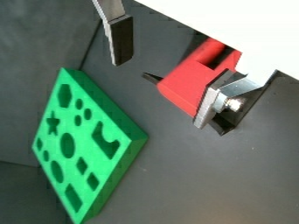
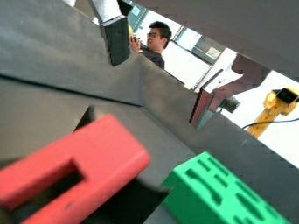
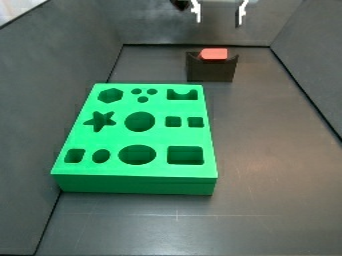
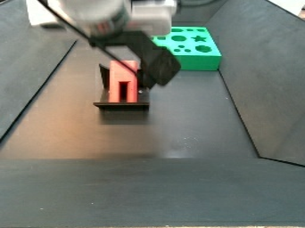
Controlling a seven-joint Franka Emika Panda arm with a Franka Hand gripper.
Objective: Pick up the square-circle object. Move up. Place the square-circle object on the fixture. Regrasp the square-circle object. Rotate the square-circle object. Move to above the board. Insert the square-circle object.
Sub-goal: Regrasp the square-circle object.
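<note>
The tool [image 3: 218,12] hangs high above the far end of the dark floor [image 3: 267,150], directly over the fixture [image 3: 211,67], with its two fingers spread apart and nothing between them: it is released. In a side view only the finger tips [image 3: 198,12] show at the upper edge of the frame, well clear of the fixture below. In both wrist views the fingers appear as flat silver plates with dark pads [image 1: 121,39], neither touching the piece beneath.

The square-circle object [image 3: 213,54] rests on top of the fixture, a red peg sitting in the notch; in a side view [image 4: 123,80] it lies lengthwise in the dark bracket [image 4: 123,105], and the tool's dark body [image 4: 143,49] hovers above it. A wrist view shows the red piece [image 1: 193,77] blocky and stepped, lying in the dark fixture.

The board [image 3: 138,137] lies flat on the floor, nearer to the camera and left of the fixture, well apart from it. Its bright green top carries cut-outs: star, hexagon, circles, squares and an oval. In a side view the board [image 4: 191,47] lies beyond the fixture to the right, and in a wrist view [image 1: 82,140] it lies off to the side of the open fingers
</note>
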